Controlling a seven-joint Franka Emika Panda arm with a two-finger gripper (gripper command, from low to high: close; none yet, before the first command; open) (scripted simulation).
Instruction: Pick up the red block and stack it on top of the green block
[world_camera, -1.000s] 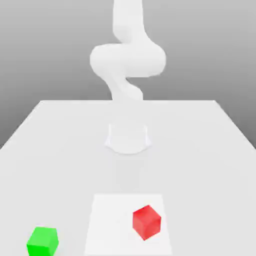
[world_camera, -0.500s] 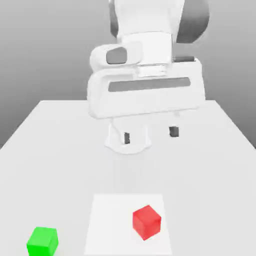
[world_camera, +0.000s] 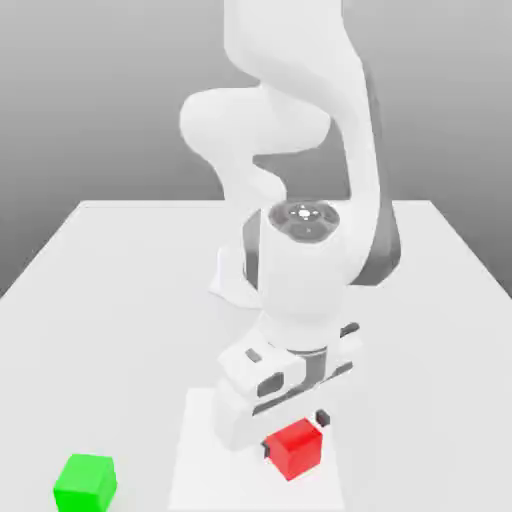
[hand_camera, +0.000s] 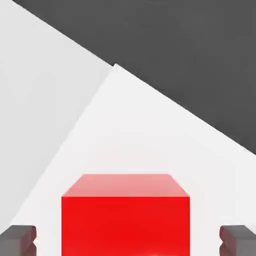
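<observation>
Standing wide apart, the two black-tipped fingers (hand_camera: 18, 241) of the white gripper (world_camera: 294, 434) are at opposite sides of the red cube-shaped block (world_camera: 295, 450), with a strip of white surface visible between each finger and the block in the hand view. So the jaws hold nothing. The red block lies between them, and this is the relation on which the coming move depends: its side faces look square to the fingers, so the closing line should cross it from face to face. I see no clear long axis in the block. Whether the fingertips are low enough, I cannot tell exactly; if they are too high, the grip may be shallow and the block may tilt.

Under the red block is a flat white square (world_camera: 205, 480), on the pale table (world_camera: 120, 350). Behind the block rises the white robot arm (world_camera: 300, 270). The green cube-shaped block (world_camera: 85, 484) is well apart from the red one, toward the exterior view's left. In my judgement, the step in hand is the grasp; lifting and stacking remain.
</observation>
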